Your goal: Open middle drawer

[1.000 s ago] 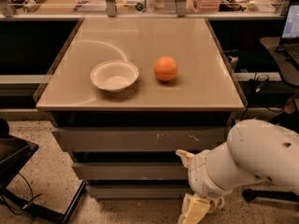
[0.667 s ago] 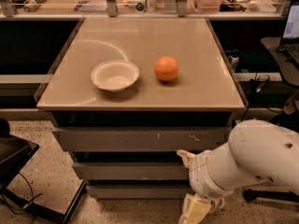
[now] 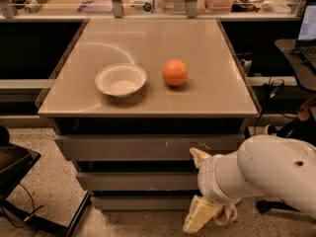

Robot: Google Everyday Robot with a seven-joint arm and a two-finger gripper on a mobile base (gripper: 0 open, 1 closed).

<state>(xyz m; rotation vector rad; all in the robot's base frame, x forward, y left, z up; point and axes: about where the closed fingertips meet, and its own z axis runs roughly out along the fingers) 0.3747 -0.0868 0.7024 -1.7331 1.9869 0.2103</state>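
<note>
Tool before middle drawer; bowl, orange above

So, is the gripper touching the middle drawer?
Cannot tell. In the camera view the gripper sits low before the middle drawer, at its right end, the arm hiding any contact.

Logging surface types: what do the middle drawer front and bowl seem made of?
Middle drawer: matte grey, likely painted metal or laminate, flat even tone. Bowl: white, perhaps paper or plastic, thin rim, dull. Tool sits before the drawers, lower right.
</note>
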